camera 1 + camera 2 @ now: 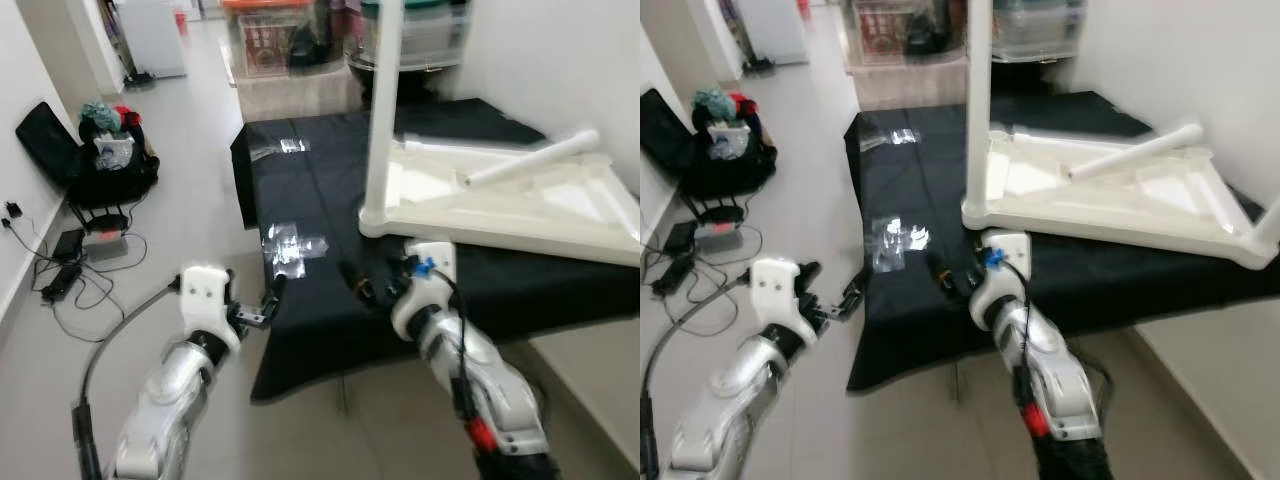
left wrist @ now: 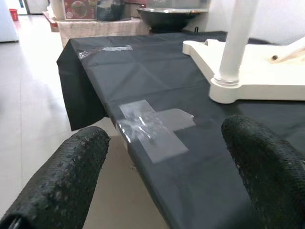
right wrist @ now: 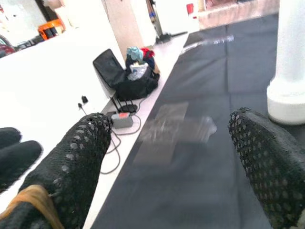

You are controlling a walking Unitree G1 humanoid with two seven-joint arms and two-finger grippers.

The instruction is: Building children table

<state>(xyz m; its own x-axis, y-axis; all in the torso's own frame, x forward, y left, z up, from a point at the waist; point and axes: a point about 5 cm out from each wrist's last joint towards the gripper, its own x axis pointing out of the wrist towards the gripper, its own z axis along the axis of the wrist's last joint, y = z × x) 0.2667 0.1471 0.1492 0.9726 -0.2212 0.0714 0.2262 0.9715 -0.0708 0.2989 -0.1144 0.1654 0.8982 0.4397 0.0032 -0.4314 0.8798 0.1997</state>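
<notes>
The upturned white table (image 1: pixel 520 200) is lying at two o'clock on the black cloth (image 1: pixel 320 190), two legs (image 1: pixel 382 100) standing. Both grippers, left (image 1: pixel 268 296) and right (image 1: pixel 352 280), are hovering wide, empty; fetching the loose leg (image 1: pixel 530 157) seems next.

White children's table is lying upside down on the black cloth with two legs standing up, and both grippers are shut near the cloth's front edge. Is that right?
Not quite: both grippers are open, not shut. Each wrist view shows its two black fingers spread wide apart with nothing between them. The rest holds: the white table lies upside down on the black cloth with two legs standing up, and the left gripper and right gripper are near its front edge.
</notes>
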